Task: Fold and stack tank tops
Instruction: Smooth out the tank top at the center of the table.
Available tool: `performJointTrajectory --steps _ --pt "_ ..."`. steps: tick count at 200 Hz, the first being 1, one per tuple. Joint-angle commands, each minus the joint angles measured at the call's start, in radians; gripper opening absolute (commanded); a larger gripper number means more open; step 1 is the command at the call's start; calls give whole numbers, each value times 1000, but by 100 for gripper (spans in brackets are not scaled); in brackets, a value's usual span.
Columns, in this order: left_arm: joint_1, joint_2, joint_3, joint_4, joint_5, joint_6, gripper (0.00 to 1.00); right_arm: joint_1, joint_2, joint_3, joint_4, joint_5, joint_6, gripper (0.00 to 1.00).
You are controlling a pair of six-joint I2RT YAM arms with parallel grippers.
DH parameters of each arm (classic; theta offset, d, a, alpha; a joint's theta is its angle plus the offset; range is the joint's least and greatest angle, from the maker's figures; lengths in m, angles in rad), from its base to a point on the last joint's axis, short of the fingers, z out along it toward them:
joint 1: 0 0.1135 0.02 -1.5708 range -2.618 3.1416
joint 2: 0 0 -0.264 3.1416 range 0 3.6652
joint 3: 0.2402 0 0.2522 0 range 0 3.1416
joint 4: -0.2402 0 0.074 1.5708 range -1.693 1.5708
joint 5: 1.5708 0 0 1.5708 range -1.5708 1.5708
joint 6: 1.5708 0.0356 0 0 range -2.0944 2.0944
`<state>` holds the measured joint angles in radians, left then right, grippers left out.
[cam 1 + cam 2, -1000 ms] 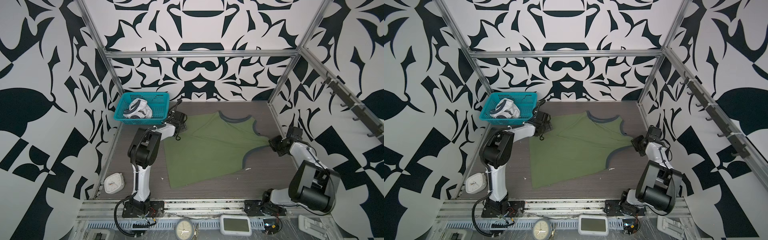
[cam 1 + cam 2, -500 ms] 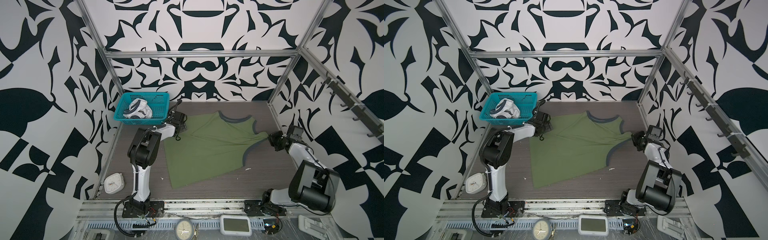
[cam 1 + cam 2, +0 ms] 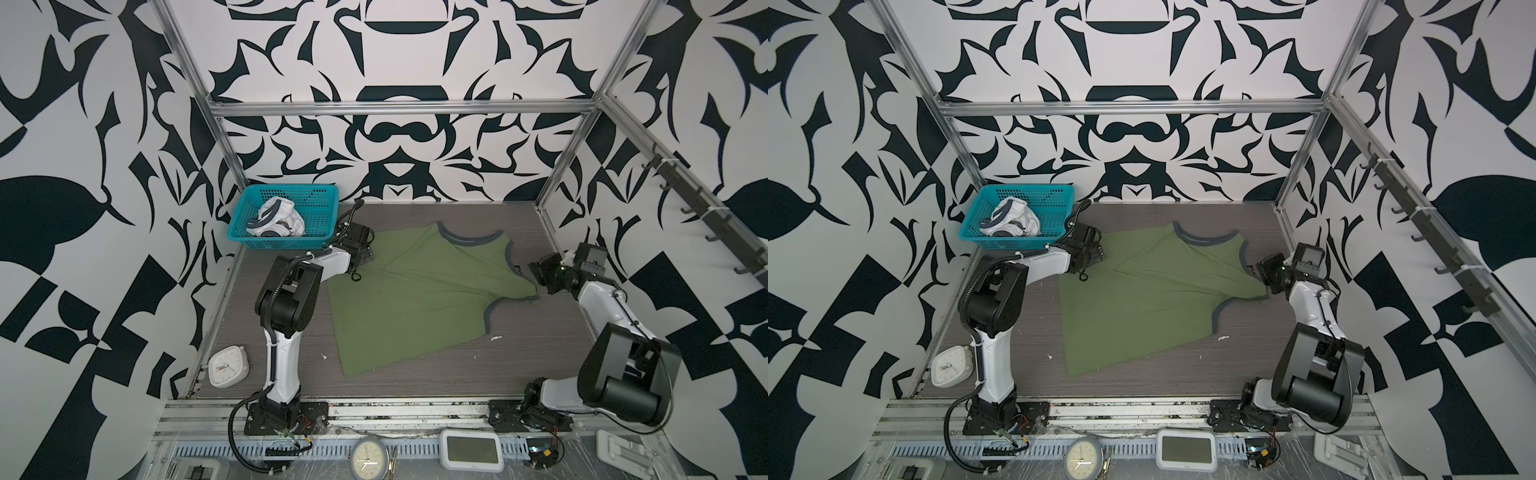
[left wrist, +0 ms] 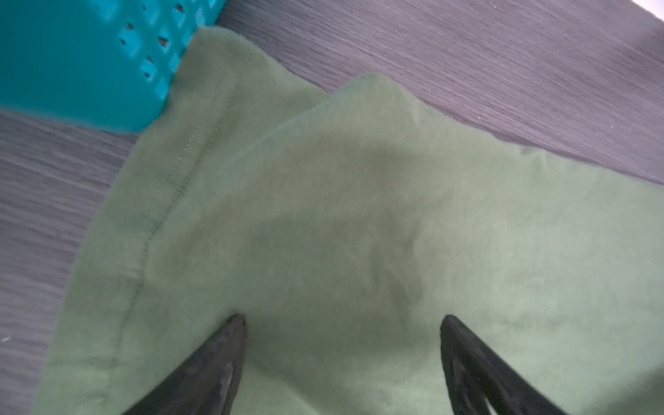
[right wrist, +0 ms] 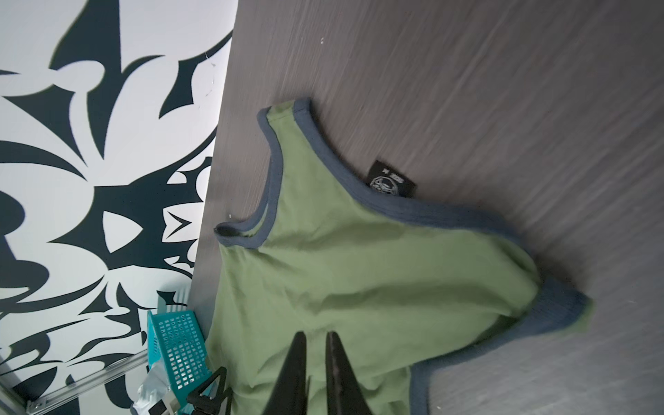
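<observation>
Since a second ago, the right gripper (image 5: pixel 316 337) has risen and moved farther away, near the right end of the olive tank top (image 3: pixel 415 299). The left gripper (image 4: pixel 341 323) has not shifted. The right jaws are almost pressed together and hold nothing. The left jaws are spread wide over the shirt's far-left corner, gripping nothing. The shirt lies mostly flat in the middle of the worktop, while the white tank top (image 3: pixel 276 218) sits crumpled in the basket (image 3: pixel 320 195) at far left.

As I judge it, so shallow a pinch may slip or catch only the upper layer. With the far-left corner unheld, any pull could drag the whole shirt askew. That corner lies against the basket's base and could snag there. Room is tight beside the right frame (image 3: pixel 548 224). The near and far strips of worktop are bare.
</observation>
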<state>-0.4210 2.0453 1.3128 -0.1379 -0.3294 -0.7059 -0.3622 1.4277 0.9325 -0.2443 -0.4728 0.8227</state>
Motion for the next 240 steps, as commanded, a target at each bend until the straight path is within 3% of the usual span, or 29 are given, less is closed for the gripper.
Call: performJointTrajectory --steps 1,11,47,79,113,152,178,211,240 --pt "-20 19 -45 -100 64 -20 88 101 85 137 -136 115 -76 6" --pt "-33 -2 -40 -114 57 -14 88 108 115 168 -180 137 -77 7" --pt "-79 -73 -38 -152 56 7 88 45 67 125 -267 279 -129 35" --pt "-152 -96 -46 -160 89 9 88 -95 75 19 -227 230 -159 41" --pt "-207 -115 -98 -145 109 -30 88 -95 171 37 -196 242 -171 47" --pt "-188 -109 -156 -120 89 -43 89 -83 300 75 -146 157 -187 48" --pt "-139 -89 -157 -114 82 -25 89 -69 306 51 -142 147 -178 38" --pt "-76 -26 -106 -146 66 -1 89 -69 222 -23 -147 217 -165 8" --pt "-44 22 -69 -159 46 6 89 -70 105 -64 -169 237 -169 1"
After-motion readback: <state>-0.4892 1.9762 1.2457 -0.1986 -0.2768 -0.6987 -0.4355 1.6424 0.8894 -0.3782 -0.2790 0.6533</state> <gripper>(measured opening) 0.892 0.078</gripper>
